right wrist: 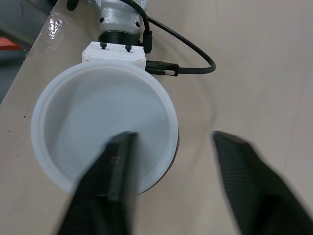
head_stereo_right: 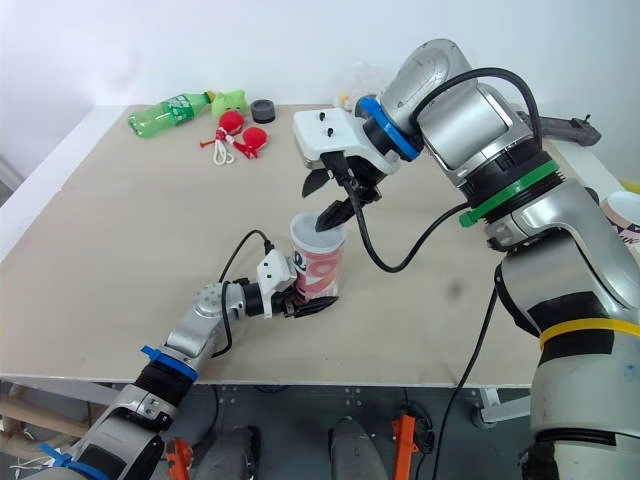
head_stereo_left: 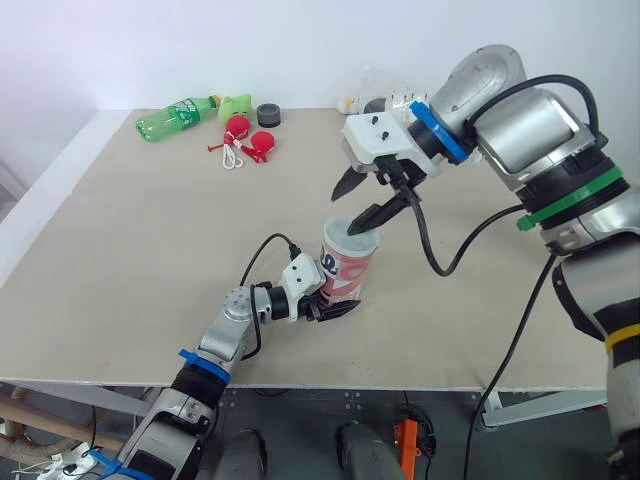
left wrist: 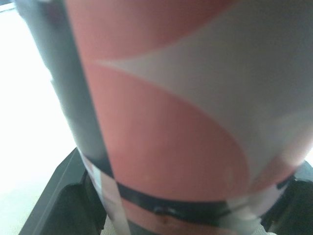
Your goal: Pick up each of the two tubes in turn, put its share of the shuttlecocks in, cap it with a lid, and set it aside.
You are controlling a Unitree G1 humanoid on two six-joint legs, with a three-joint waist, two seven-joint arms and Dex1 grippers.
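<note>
Down at the centre of the frame, your left gripper (head_stereo_left: 335, 306) is clamping the pink-and-white tube (head_stereo_left: 346, 268) low on its body, holding it upright on the table (head_stereo_left: 150, 260). Just above it, your right gripper (head_stereo_left: 345, 213) is hovering over the tube's white top (right wrist: 98, 112). Its fingers are spread and carrying nothing, one hanging over the top and the other outside the rim. That white disc could be a lid sitting in place or the open mouth, and I can't tell which. Either way, by my judgement you're working at the top of this tube, with setting it aside to come. Over at the right edge, a second tube (head_stereo_right: 625, 215) is standing, and I can't tell whether it's filled. Upper left, a green bottle (head_stereo_left: 178, 115) and red toys (head_stereo_left: 250, 142) are lying well clear.
</note>
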